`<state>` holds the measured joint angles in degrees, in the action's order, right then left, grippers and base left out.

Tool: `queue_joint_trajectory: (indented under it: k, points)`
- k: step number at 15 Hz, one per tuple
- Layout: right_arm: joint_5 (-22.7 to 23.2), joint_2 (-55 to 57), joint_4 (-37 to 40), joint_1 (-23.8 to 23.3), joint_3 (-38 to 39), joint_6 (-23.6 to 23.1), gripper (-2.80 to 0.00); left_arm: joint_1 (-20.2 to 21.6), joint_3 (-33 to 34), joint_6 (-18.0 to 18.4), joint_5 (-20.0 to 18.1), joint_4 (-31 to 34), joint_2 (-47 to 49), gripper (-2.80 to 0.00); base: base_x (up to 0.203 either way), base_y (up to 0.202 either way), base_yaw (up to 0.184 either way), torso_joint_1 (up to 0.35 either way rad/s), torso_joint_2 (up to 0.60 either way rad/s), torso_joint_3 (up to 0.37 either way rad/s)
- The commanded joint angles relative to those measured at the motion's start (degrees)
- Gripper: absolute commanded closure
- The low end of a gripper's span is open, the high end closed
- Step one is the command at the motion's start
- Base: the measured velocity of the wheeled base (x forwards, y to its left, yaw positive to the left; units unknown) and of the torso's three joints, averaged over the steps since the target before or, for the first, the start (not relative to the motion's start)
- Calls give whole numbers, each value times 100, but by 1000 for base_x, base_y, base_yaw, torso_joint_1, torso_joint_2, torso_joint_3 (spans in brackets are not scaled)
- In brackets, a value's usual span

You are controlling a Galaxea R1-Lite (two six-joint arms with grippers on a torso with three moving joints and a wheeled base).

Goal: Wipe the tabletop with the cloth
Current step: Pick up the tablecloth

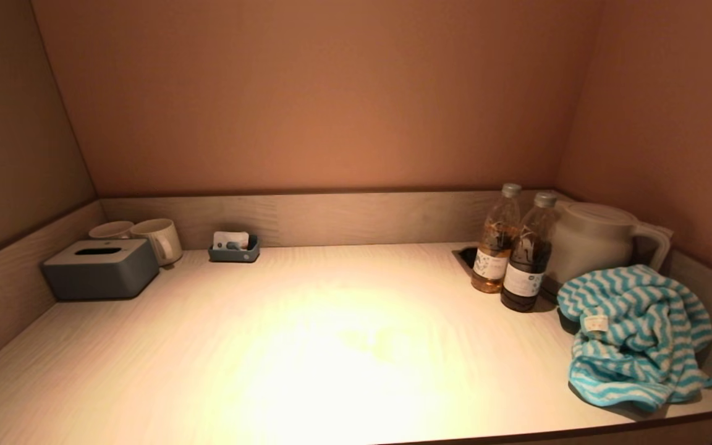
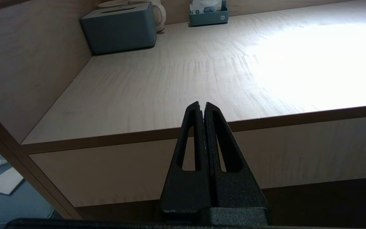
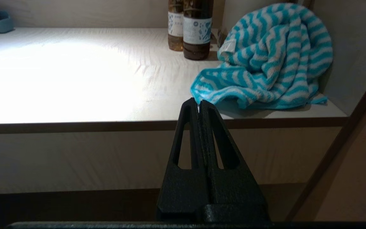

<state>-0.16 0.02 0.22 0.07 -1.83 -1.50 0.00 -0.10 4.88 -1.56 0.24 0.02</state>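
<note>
Crumpled cloth (image 1: 634, 337) lies at the bench (image 1: 331, 346) right end, just before the kettle (image 1: 597, 238). Left gripper (image 2: 202, 106) and right gripper (image 3: 195, 103), fingers pressed together, hang below the front edge.

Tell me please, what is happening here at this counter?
Nothing is being handled yet. The cloth lies bunched at the right end of the tabletop, in front of the kettle and next to two bottles. The right gripper is shut and empty, low before the counter's front edge, facing the cloth. The left gripper is shut too, before the edge on the other side. Wiping has not begun.
</note>
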Motion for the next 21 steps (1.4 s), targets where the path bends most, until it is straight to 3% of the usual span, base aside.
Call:
queue_joint_trajectory:
  k: [1, 3, 6, 10, 14, 17, 21]
  points:
    - [-23, -2, 35, 1, -280, -17, 0, 0, 1, 5, -2, 2, -2, 0, 0, 0, 0, 0, 0, 0]
    - [-30, 20, 220, 1, -465, -29, 0, 0, 1, 5, -2, 2, -2, 0, 0, 0, 0, 0, 0, 0]
    - [-29, 465, 975, 0, -1595, -24, 0, 0, 1, 5, -2, 2, -2, 0, 0, 0, 0, 0, 0, 0]
    - [-165, 2199, 1269, -31, -2383, 186, 0, 0, 1, 5, -2, 2, -2, 0, 0, 0, 0, 0, 0, 0]
    - [-481, 5143, 1350, -159, -3503, 617, 0, 0, 1, 5, -2, 2, -2, 0, 0, 0, 0, 0, 0, 0]
    - [-726, 7002, 1380, -425, -4501, 861, 0, 0, 1, 5, -2, 2, -2, 0, 0, 0, 0, 0, 0, 0]
    - [-858, 8347, 1400, -935, -5280, 1029, 0, 0, 1, 5, -2, 2, -2, 0, 0, 0, 0, 0, 0, 0]
